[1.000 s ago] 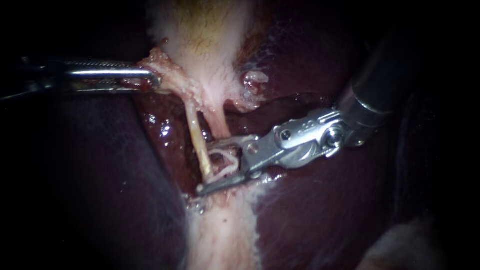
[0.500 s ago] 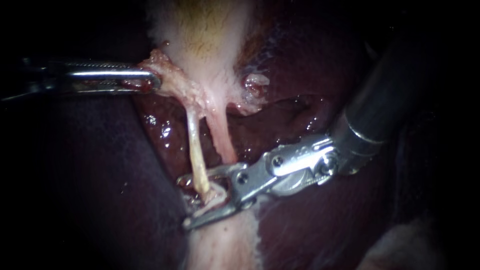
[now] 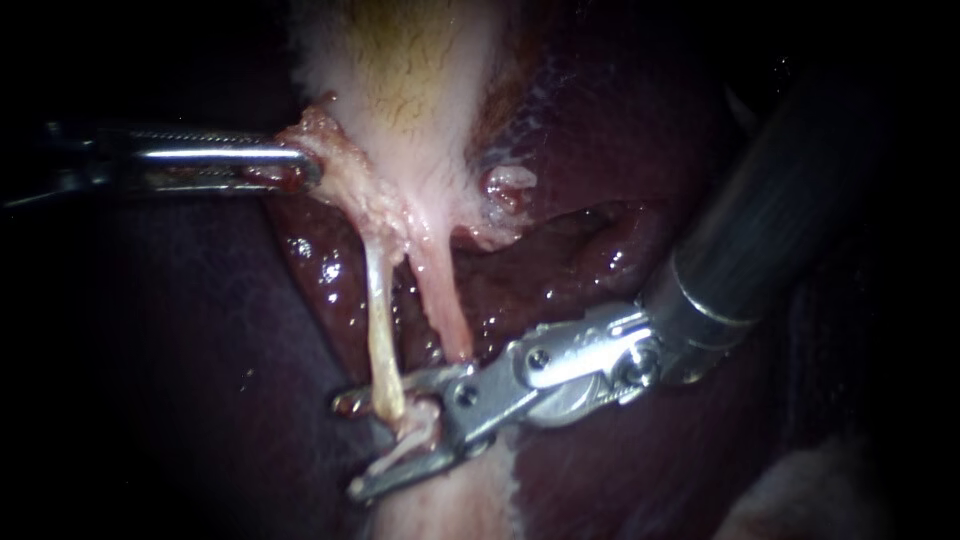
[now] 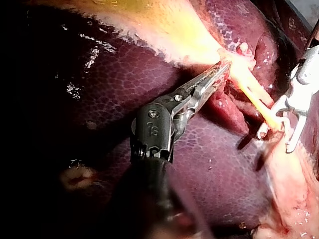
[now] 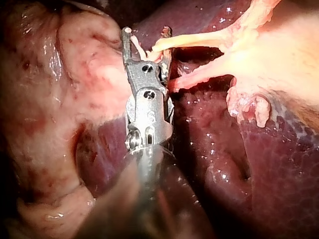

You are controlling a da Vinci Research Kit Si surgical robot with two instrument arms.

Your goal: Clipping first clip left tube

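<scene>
Around pale left tube (image 3: 383, 345), right tool (image 3: 368, 445) apart; left tool (image 3: 303, 166) clamps ragged tissue (image 3: 340, 165).

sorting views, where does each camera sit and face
Endoscope: close in, facing the left tube; left instrument and right instrument enter from opposite sides.
Left wrist: on the left arm, looking along its shaft to the gallbladder its jaws grip.
Right wrist: on the right arm, looking along its shaft to the tube.
Shared: all show the tube and right instrument.
</scene>
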